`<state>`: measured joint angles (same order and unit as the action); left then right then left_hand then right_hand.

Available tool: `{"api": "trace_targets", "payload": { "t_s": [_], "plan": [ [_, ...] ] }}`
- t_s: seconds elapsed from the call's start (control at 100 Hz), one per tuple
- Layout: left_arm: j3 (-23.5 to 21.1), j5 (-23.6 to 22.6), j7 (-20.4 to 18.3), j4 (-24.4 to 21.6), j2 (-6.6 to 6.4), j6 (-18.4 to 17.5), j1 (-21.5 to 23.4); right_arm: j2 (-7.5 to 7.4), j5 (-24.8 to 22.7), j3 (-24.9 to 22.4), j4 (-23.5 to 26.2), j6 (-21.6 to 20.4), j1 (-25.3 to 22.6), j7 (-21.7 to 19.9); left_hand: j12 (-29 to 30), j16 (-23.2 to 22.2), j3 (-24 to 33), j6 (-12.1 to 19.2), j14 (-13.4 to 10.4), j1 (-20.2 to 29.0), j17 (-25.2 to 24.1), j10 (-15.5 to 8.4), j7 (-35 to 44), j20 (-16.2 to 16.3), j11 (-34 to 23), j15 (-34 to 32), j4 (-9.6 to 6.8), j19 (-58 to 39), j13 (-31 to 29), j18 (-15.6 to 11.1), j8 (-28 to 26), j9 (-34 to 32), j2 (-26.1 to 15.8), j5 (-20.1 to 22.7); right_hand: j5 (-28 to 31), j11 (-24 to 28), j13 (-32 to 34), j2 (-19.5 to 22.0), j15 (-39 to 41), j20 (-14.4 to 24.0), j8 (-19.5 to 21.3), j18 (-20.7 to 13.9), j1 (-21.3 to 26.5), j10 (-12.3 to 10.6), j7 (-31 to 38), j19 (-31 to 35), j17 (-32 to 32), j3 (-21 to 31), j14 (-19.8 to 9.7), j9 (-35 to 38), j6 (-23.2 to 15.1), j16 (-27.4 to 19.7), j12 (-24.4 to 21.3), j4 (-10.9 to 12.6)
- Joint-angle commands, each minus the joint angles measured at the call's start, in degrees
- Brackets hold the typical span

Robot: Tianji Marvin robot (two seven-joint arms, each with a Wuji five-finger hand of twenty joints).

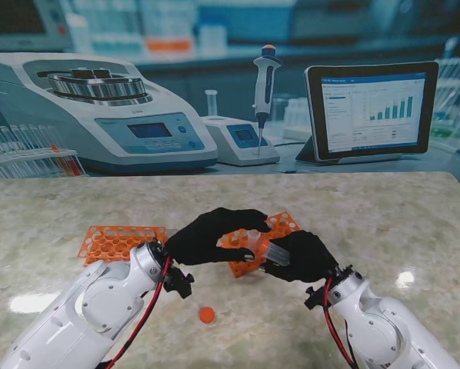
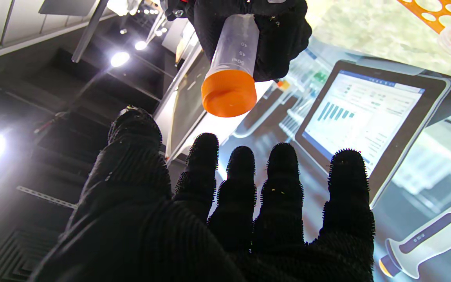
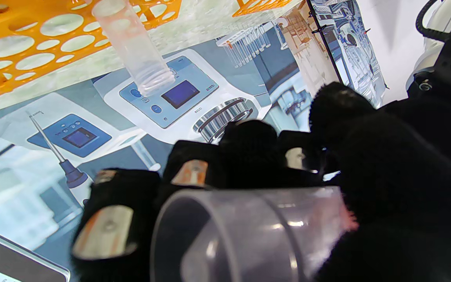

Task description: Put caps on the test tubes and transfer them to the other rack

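Note:
My right hand [image 1: 303, 257] is shut on a clear test tube [image 1: 275, 251], held tilted over the table with its top end toward my left hand. In the left wrist view an orange cap [image 2: 228, 94] sits on that tube [image 2: 233, 47]. My left hand [image 1: 211, 234] hovers just beside the capped end, its fingers [image 2: 282, 176] apart and holding nothing. The right orange rack [image 1: 280, 225] lies under both hands, partly hidden. An uncapped tube [image 3: 135, 51] stands in that rack [image 3: 33, 51]. The left orange rack [image 1: 121, 241] lies flat beside my left arm.
A loose orange cap [image 1: 207, 314] lies on the marble table [image 1: 384, 223], nearer to me, between my arms. Behind the table's far edge stands a backdrop showing a centrifuge [image 1: 99, 108], a pipette [image 1: 265, 84] and a tablet [image 1: 371, 110].

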<state>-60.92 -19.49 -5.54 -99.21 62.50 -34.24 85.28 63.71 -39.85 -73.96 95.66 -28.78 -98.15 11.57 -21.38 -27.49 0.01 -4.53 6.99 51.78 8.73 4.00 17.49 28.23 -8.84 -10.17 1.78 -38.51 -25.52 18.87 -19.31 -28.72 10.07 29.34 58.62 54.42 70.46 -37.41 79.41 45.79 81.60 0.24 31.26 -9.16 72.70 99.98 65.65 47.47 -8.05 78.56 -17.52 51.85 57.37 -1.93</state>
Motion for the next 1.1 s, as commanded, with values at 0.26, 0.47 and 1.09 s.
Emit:
{"api": "trace_targets", "payload": {
  "t_s": [0.26, 0.47, 1.09],
  "plan": [
    [-0.4, -0.5, -0.5, 1.3, -0.28, 0.5, 0.5, 0.23, -0.1, 0.0, 0.1, 0.2, -0.5, 0.1, 1.2, 1.3, -0.7, -1.9, -0.8, -2.0, -1.8, -0.3, -3.2, -0.6, 1.6, 1.5, -0.60, 3.2, 3.0, 0.3, -0.8, 3.4, 2.8, -2.9, 1.8, 0.5, 5.6, 0.4, 9.3, 0.3, 1.6, -0.8, 3.5, 0.9, 2.2, 6.2, 1.6, 0.3, -8.0, 3.3, -2.6, 3.2, 0.9, 1.0],
    [0.0, -0.1, -0.4, 2.2, -0.21, 0.5, 0.3, 0.23, -0.1, -0.1, 0.1, 0.2, -0.5, 0.1, 1.2, 1.4, -0.4, -2.3, -0.6, -2.6, -1.5, -0.2, -3.7, -0.2, 1.5, 1.4, -0.62, 3.4, 3.0, 0.4, -0.9, 3.4, 4.5, -2.6, 1.8, 0.5, 5.6, 0.3, 9.3, 0.3, 1.6, -0.8, 3.6, 1.0, 2.2, 6.2, 1.6, 0.4, -8.0, 3.3, -2.6, 3.2, 0.9, 1.0],
    [3.0, 0.5, -0.6, 4.5, -0.03, 1.1, -2.0, 0.24, -0.1, -0.1, 0.0, 0.1, -0.4, 0.1, 1.4, 1.5, 1.7, -3.0, -0.5, -2.4, -0.9, 0.2, -4.7, 0.6, 1.5, 1.2, -0.76, 3.4, 2.8, 0.4, -0.9, 3.5, 6.7, -1.9, 1.8, 0.4, 5.6, 0.4, 9.3, 0.3, 1.6, -0.8, 3.6, 0.9, 2.2, 6.2, 1.6, 0.3, -8.0, 3.3, -2.6, 3.2, 0.9, 1.0]
  ]
}}
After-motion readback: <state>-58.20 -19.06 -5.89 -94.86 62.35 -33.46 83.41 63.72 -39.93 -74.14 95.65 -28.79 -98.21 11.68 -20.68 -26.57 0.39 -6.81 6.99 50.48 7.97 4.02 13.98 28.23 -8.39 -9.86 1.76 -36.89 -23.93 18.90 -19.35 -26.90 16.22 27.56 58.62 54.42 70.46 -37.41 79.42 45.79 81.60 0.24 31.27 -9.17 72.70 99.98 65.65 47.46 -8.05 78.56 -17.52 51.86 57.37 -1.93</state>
